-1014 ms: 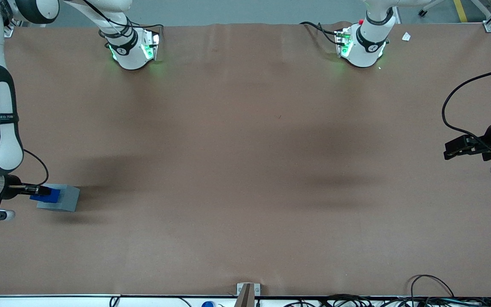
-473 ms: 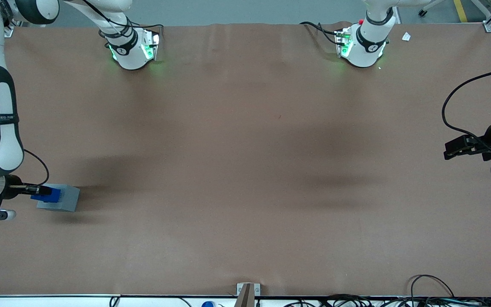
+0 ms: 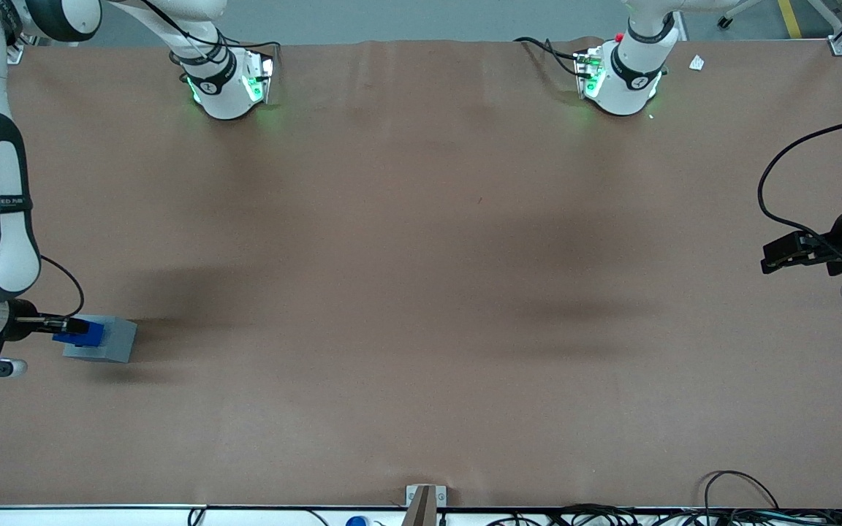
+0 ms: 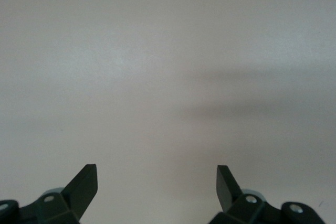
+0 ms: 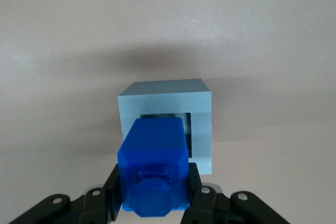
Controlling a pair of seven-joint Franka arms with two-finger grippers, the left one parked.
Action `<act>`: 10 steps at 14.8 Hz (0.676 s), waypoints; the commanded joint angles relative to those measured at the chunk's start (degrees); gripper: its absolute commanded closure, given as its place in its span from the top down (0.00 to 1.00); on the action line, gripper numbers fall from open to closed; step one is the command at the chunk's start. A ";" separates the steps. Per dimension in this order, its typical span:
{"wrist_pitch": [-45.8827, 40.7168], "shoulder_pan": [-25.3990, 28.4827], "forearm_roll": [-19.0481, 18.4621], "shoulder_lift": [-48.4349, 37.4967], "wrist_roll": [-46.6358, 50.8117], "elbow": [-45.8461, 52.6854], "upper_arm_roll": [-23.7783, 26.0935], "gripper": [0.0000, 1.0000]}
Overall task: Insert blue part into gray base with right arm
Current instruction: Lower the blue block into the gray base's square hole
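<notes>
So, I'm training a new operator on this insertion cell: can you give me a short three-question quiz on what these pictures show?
1. True or false: the blue part is already seated fully in the gray base.
2. What does the right arm's claw hold? A) the gray base B) the blue part C) nothing
3. Toward which arm's end of the table does the gray base stand?

Key:
1. False: the part is gripped above the base, whose recess shows partly uncovered.
2. B: the claw is shut on the blue part, over the base.
3. The working arm's end.
</notes>
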 commanded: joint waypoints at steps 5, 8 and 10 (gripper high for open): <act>-0.58 -1.11 -1.67 0.51 -0.85 0.96 0.88 0.00; -0.58 -1.11 -2.11 0.51 -0.85 0.96 0.88 0.00; -0.49 -1.11 -2.11 0.51 -0.85 0.96 0.88 0.00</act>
